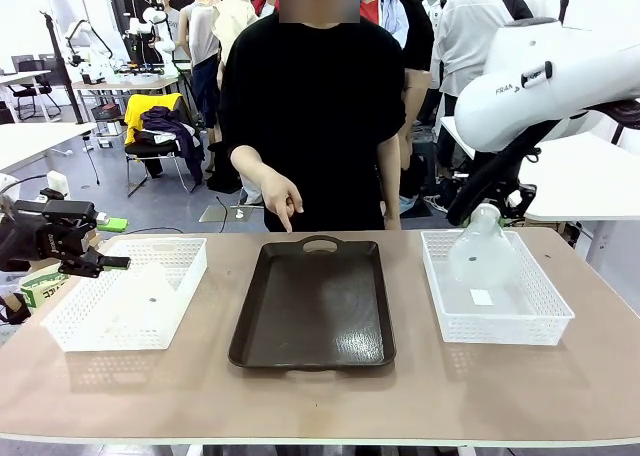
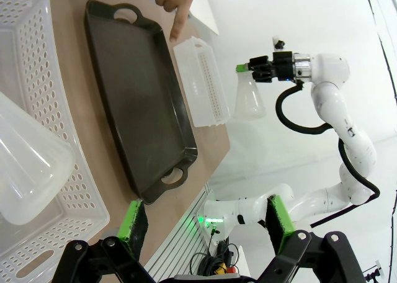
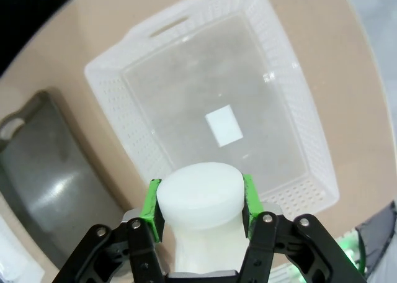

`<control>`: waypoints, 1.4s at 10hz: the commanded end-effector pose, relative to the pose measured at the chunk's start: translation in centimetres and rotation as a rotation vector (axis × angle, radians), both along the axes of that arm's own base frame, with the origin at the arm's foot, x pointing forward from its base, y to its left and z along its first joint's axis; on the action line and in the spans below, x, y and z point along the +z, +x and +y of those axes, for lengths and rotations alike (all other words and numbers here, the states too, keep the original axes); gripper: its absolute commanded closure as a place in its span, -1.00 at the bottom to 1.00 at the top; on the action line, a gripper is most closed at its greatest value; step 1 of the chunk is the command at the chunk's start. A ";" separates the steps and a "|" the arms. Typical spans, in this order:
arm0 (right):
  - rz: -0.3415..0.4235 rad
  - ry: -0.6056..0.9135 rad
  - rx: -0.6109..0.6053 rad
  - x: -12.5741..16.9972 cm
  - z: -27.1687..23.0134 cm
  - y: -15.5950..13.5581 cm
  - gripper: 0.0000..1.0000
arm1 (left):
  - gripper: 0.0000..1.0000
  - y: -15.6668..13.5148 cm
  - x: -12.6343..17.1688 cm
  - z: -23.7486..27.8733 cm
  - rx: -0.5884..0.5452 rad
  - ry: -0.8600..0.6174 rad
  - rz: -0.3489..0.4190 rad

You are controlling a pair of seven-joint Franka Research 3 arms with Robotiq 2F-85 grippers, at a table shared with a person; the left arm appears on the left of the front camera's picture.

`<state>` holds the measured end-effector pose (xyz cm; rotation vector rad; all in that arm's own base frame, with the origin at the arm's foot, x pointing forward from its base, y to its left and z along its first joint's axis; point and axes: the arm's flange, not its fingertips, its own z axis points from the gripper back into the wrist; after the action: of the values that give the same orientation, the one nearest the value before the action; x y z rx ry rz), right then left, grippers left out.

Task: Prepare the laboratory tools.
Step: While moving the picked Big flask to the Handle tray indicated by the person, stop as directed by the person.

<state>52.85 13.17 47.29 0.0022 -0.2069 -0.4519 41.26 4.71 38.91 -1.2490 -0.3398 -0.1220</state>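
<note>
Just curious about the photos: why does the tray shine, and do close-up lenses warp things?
Front view: light glares off the tray. Left wrist view: the wide lens bows the table edge; the near flask looms soft. Right wrist view: the held flask in the right tool looks washed-out white.

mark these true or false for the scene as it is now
1. The right gripper grips a flask by the neck above the right basket. True.
2. A flask already stands on the dark tray. False: the tray is bare.
3. The left gripper is shut on the other flask. False: it is open, and that flask sits in the left basket.
4. The person's hand points a finger down towards the tray's far edge. True.
</note>
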 end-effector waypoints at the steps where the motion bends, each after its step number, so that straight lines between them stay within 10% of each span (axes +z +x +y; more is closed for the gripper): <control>1: -0.012 -0.031 0.040 2.5 3.5 -0.7 1.00 | -1.00 -0.1 0.2 0.1 0.000 -0.014 -0.006; 7: -0.080 -0.106 0.338 3.9 18.8 -1.6 1.00 | -1.00 -0.1 0.2 0.1 0.000 -0.014 -0.006; 14: 0.005 -0.059 0.605 -5.1 30.1 -0.9 1.00 | -1.00 -0.1 0.2 0.1 0.000 -0.014 -0.006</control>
<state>50.69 43.39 42.06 -0.0079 -0.2096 0.1380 41.25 4.73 38.91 -1.2480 -0.3399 -0.1216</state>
